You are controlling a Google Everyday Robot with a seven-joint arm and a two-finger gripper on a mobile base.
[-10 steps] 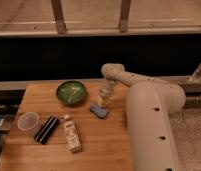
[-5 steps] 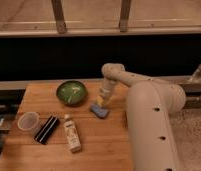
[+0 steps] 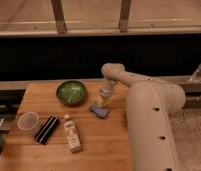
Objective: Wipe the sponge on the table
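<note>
Gripper (image 3: 101, 103) is low over the table (image 3: 101, 148), toward the back-right part, the arm reaching down from behind. Its tip meets the top edge of the sponge (image 3: 99, 111). Cannot tell whether it pinches the sponge or presses on it.

Sponge lies flat on the wood, turned slightly askew, just right of the bowl (image 3: 71, 92) and apart from it. Bottle (image 3: 72, 133) lies nearer the front, well clear. Black bar (image 3: 46, 129) and cup (image 3: 28, 121) sit at the front-left.

Judgement: contact at the sponge fits a wiping stroke or the grasp ahead of one; one moment does not settle which.

Doing it well:
- Keep the pad flat, with steady downward pressure, so the whole face rubs the wood rather than one corner.
- The bare planks in front of and beside the sponge give the room for strokes.
- Short strokes toward the bowl; a nudge would shift it.
- The table's right edge is hidden behind the arm, so strokes that way want caution.
- A soft pad may buckle or slip out if dragged fast.
</note>
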